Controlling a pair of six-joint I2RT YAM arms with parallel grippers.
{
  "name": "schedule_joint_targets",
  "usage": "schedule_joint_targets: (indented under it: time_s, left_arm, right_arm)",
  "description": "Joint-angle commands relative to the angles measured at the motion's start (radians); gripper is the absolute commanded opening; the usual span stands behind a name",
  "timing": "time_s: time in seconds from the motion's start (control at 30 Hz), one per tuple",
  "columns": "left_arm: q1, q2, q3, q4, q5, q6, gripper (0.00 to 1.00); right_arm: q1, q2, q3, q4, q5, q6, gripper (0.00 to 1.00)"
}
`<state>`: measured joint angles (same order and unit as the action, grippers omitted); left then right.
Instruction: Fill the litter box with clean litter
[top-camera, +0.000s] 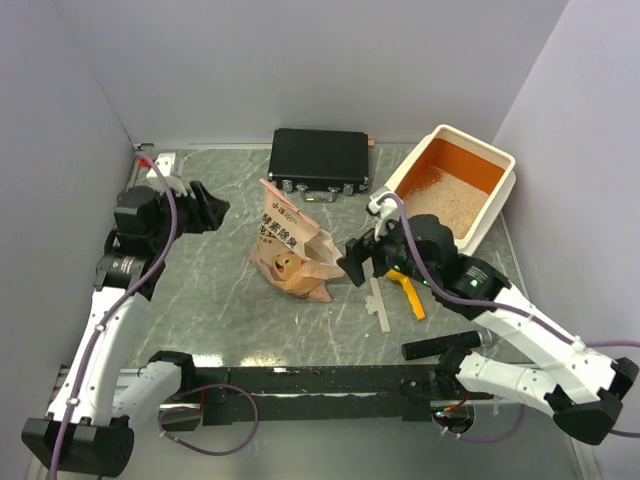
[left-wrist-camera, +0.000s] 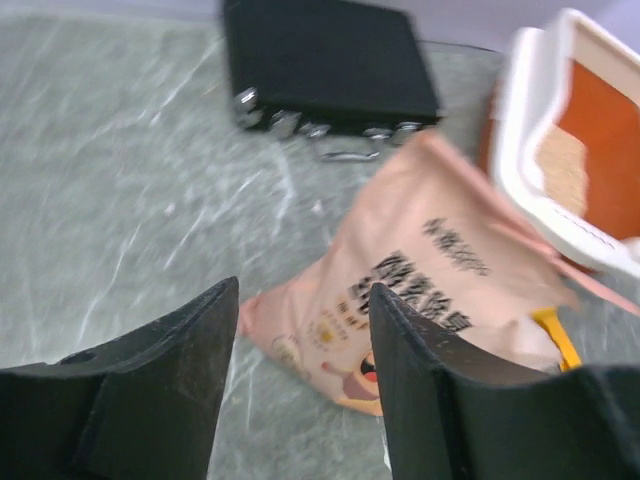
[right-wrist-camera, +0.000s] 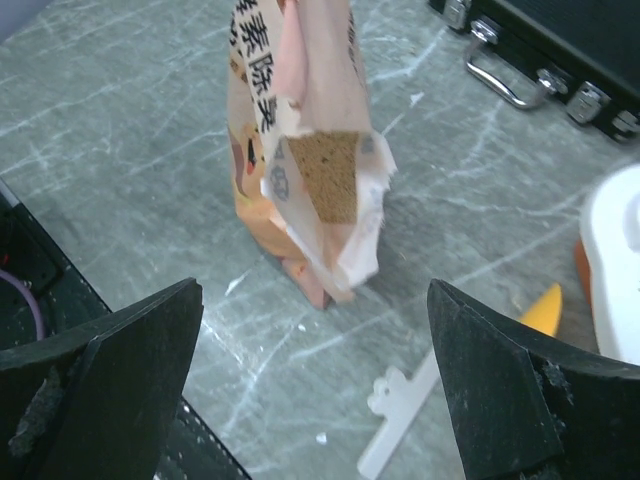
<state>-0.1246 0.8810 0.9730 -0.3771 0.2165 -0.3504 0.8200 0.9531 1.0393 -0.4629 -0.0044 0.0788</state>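
Top external view: a grey-green stone-patterned table (top-camera: 220, 300), veined in white, takes up the middle of the frame. At the upper right, the litter box (top-camera: 497, 208) is set at a slant: a rectangular tray with a smooth, rounded cream-white rim and a glossy orange inside. The clean litter (top-camera: 440, 200), fine beige granules, is spread over the nearer part of its floor (the far end shows bare orange). At the upper centre, a flat black case (top-camera: 318, 158) with metal latches and a handle is laid. A crumpled, peach-coloured paper bag (top-camera: 290, 250) stands at the middle of the frame; dark Chinese characters, among them 除臭, and a cartoon face are printed on it, and its torn top is seen gaping in the right wrist view. The left gripper (left-wrist-camera: 303, 290) is held with its matte black fingers apart on nothing. The right gripper (right-wrist-camera: 315, 285) is spread wide, likewise empty, just beside the bag. A yellow-orange plastic scoop (top-camera: 410, 293) and a thin white plastic strip (top-camera: 378, 300) lie beneath the right arm.
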Motion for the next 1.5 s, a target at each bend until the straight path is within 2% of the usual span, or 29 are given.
schedule_joint_targets:
  time_s: [0.0, 0.17, 0.27, 0.3, 0.4, 0.5, 0.57, 0.6, 0.67, 0.73, 0.97, 1.23, 1.33, 1.37, 1.4, 1.43, 1.47]
  left_arm:
    - [-0.006, 0.065, 0.108, 0.070, 0.286, 0.134, 0.62]
    - [-0.041, 0.203, 0.193, 0.119, 0.498, 0.296, 0.66]
    - [-0.089, 0.315, 0.321, 0.026, 0.547, 0.445, 0.66]
    - [-0.105, 0.370, 0.395, -0.058, 0.567, 0.490, 0.66]
    - [-0.125, 0.414, 0.440, -0.089, 0.621, 0.661, 0.66]
    - [-0.141, 0.398, 0.417, -0.066, 0.592, 0.769, 0.69]
    - [-0.150, 0.412, 0.455, -0.121, 0.580, 0.836, 0.69]
    - [-0.167, 0.435, 0.472, -0.161, 0.580, 0.941, 0.69]
    - [-0.199, 0.428, 0.451, -0.188, 0.493, 0.998, 0.70]
    - [-0.231, 0.424, 0.444, -0.193, 0.465, 1.062, 0.72]
    - [-0.346, 0.466, 0.372, -0.132, 0.268, 1.180, 0.74]
    - [-0.380, 0.621, 0.458, -0.183, 0.233, 1.219, 0.73]
    - [-0.382, 0.668, 0.499, -0.236, 0.218, 1.226, 0.58]
    - [-0.382, 0.680, 0.509, -0.250, 0.210, 1.228, 0.25]
    - [-0.382, 0.681, 0.515, -0.259, 0.204, 1.226, 0.10]
    - [-0.382, 0.676, 0.520, -0.273, 0.199, 1.226, 0.01]
    - [-0.382, 0.664, 0.523, -0.279, 0.199, 1.216, 0.01]
  right_arm:
    - [0.002, -0.079, -0.016, -0.115, 0.047, -0.001, 1.00]
    - [0.001, -0.100, -0.070, -0.112, -0.028, 0.039, 1.00]
    - [0.004, -0.094, -0.104, -0.120, -0.052, 0.047, 1.00]
    - [0.004, -0.103, -0.122, -0.120, -0.060, 0.052, 1.00]
    - [0.005, -0.138, -0.154, -0.123, -0.085, 0.073, 1.00]
    - [0.004, -0.175, -0.191, -0.129, -0.100, 0.098, 1.00]
    - [0.007, -0.195, -0.217, -0.132, -0.124, 0.107, 1.00]
    - [0.007, -0.203, -0.226, -0.129, -0.126, 0.111, 1.00]
    - [0.008, -0.226, -0.254, -0.111, -0.152, 0.124, 1.00]
    - [0.010, -0.243, -0.277, -0.091, -0.172, 0.133, 1.00]
    - [0.037, -0.266, -0.349, -0.025, -0.229, 0.148, 1.00]
    - [0.077, -0.295, -0.360, -0.022, -0.235, 0.148, 1.00]
    - [0.087, -0.310, -0.367, -0.023, -0.223, 0.153, 1.00]
    - [0.088, -0.312, -0.369, -0.026, -0.218, 0.154, 1.00]
    - [0.088, -0.313, -0.370, -0.025, -0.217, 0.156, 1.00]
    - [0.088, -0.313, -0.371, -0.025, -0.217, 0.157, 1.00]
    - [0.090, -0.312, -0.367, -0.026, -0.213, 0.159, 1.00]
